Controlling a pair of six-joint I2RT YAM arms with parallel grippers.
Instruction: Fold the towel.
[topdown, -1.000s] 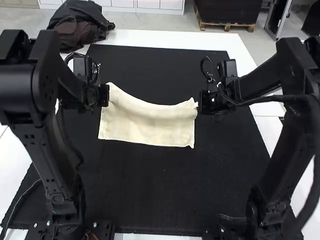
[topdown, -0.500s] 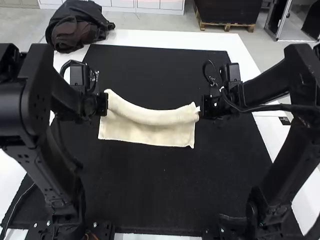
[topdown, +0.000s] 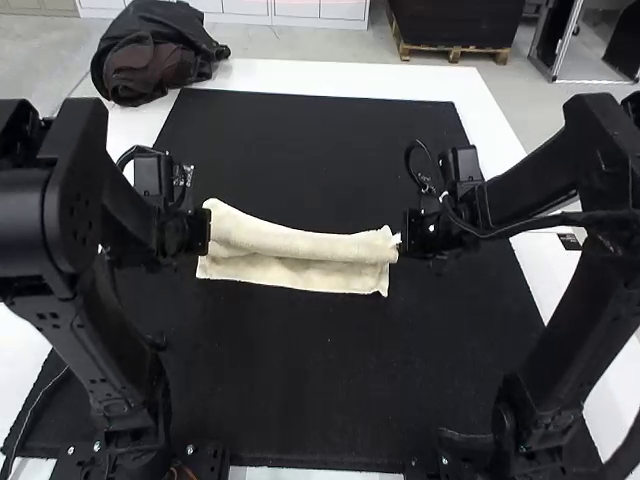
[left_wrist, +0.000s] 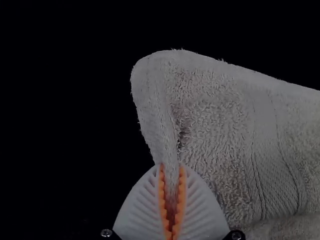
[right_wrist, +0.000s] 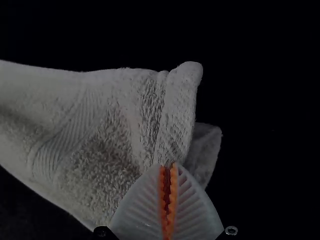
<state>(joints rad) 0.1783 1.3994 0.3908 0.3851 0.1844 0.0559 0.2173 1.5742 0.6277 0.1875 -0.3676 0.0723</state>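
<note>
Towel (topdown: 302, 243) lies mid-mat (topdown: 300, 390) on the desk (topdown: 330, 77), part-folded: a puffy upper layer bows over a flat strip near you. Your L fingers (left_wrist: 142, 212) are clenched on one end of that layer, R fingers (right_wrist: 137, 212) on the other, w/ only a slim pinch at the tips. Prob. light, soft & floppy, nothing fragile; thick terry should grip OK, not slippery. Keep both pinches at the corners, pref. a bit deeper nxt time, b/c the unsupported middle will sag & crease if you slacken.
</note>
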